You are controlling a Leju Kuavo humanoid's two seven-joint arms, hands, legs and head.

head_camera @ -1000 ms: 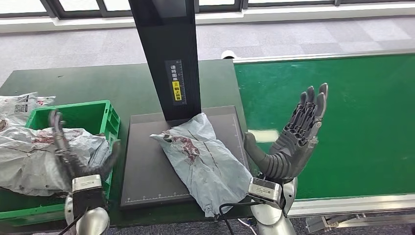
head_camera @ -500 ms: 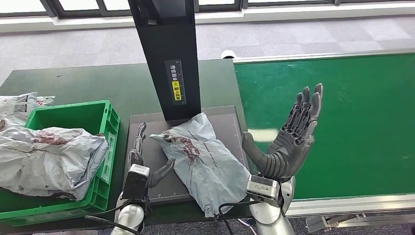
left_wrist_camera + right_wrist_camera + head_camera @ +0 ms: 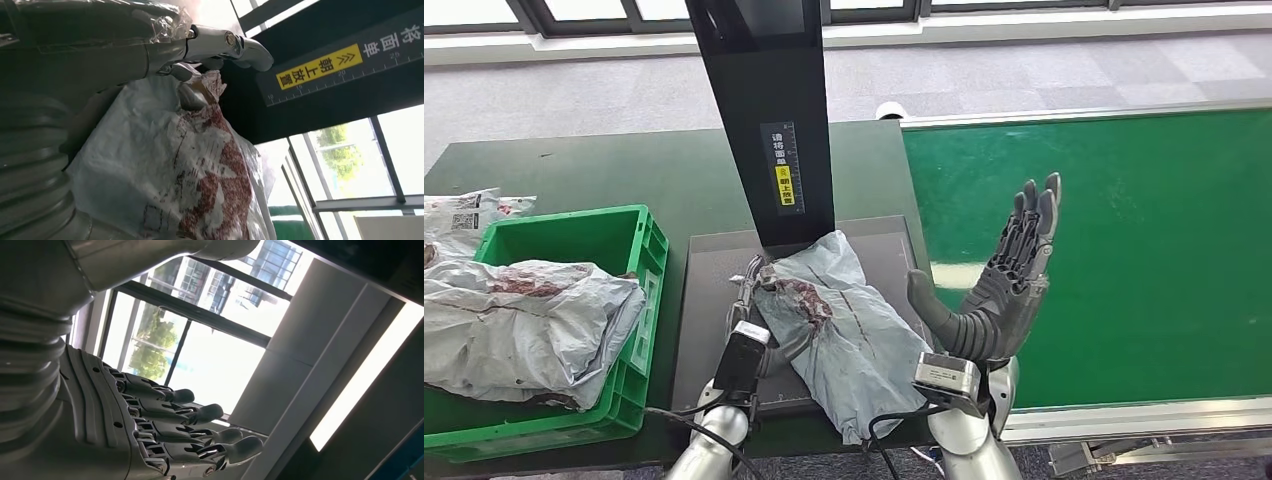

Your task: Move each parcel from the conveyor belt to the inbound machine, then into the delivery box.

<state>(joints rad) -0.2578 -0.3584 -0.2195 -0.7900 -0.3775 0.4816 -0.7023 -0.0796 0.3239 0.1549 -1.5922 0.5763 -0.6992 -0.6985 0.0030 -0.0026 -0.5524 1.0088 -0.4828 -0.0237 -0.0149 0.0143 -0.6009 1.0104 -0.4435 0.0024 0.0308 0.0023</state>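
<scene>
A crumpled grey parcel (image 3: pixel 854 330) with a reddish print lies across the black plate (image 3: pixel 709 350) of the inbound machine, and one corner hangs over the plate's front edge. My left hand (image 3: pixel 759 305) is at the parcel's left edge, fingers spread and touching the bag. In the left wrist view the fingers (image 3: pixel 220 42) reach over the parcel (image 3: pixel 190 170), with one fingertip on it. My right hand (image 3: pixel 1004 285) stands upright just right of the plate, fingers straight and apart, holding nothing. The right wrist view shows that hand (image 3: pixel 125 430) against windows.
The machine's black column (image 3: pixel 769 100) rises behind the parcel. A green crate (image 3: pixel 574 215) at the left holds another grey parcel (image 3: pixel 514 320). More bags (image 3: pixel 464 215) lie on the table beyond it. The green conveyor belt (image 3: pixel 1124 250) runs on the right.
My left arm swung right from over the crate to the parcel on the plate. My right hand drifted slightly left and lower, still spread.
</scene>
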